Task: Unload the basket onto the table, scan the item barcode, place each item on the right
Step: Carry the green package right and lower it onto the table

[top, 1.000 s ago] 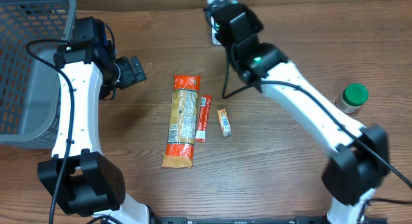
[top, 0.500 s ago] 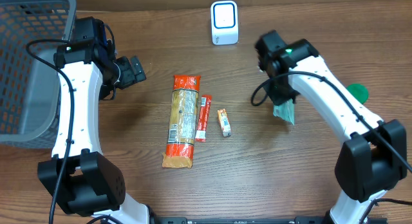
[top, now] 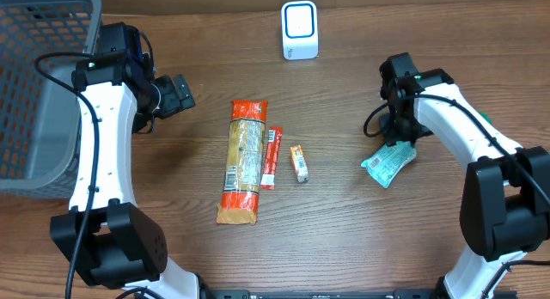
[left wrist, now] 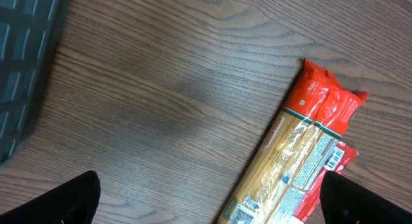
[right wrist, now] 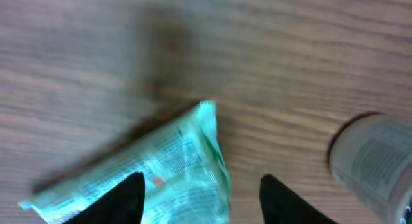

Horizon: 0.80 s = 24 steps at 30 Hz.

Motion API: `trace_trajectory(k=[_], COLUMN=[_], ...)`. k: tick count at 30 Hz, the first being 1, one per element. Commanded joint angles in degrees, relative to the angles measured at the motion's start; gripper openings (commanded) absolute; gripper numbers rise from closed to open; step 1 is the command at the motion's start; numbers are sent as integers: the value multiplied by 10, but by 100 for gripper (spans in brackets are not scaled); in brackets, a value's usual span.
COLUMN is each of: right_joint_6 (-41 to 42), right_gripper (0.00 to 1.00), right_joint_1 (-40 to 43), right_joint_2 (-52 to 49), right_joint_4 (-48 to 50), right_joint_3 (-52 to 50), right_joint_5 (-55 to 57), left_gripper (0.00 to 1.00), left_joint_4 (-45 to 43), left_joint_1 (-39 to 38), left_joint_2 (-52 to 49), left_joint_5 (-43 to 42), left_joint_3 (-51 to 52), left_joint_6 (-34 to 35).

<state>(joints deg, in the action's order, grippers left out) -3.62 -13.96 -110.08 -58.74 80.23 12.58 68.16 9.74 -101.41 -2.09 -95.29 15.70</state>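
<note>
A teal packet (top: 388, 164) lies flat on the wood at the right, just in front of my right gripper (top: 400, 134). In the right wrist view the packet (right wrist: 161, 179) shows blurred below and between the spread fingertips (right wrist: 132, 198); the right gripper (right wrist: 206, 201) is open and grips nothing. The white barcode scanner (top: 299, 30) stands at the back centre. My left gripper (top: 180, 93) hangs open at the left, above bare wood beside the long pasta packet (left wrist: 302, 159).
A grey mesh basket (top: 34, 76) fills the back left corner. The pasta packet (top: 243, 161), a red stick pack (top: 271, 159) and a small orange pack (top: 299, 162) lie mid-table. A jar (right wrist: 380, 163) stands right of the teal packet.
The right arm swung from the scanner to the right side with the teal packet, lowered it and opened its jaws; the packet now lies on the table. The left arm has not moved.
</note>
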Motion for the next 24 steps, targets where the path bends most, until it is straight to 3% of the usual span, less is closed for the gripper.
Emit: trace_trajectory(k=[1, 5, 8, 15, 24], right_joint_6=[62, 139, 176, 254, 278], right_gripper=[61, 61, 52, 34, 34], right_joint_1=[0, -1, -5, -27, -38], right_joint_2=[0, 0, 0, 0, 0], right_joint_4=[32, 55, 43, 78, 120], right_joint_3=[0, 0, -1, -39, -110], right_joint_5=[-62, -214, -267, -222, -181], left_gripper=[100, 100, 100, 100, 100], left_joint_4=[2, 2, 2, 2, 2], left_joint_1=[-4, -4, -4, -4, -4], left_joint_2=[-1, -1, -1, -1, -1], left_joint_5=[2, 2, 2, 2, 2], left_joint_3=[-10, -10, -10, -10, -10], left_joint_6=[-9, -9, -9, -9, -9])
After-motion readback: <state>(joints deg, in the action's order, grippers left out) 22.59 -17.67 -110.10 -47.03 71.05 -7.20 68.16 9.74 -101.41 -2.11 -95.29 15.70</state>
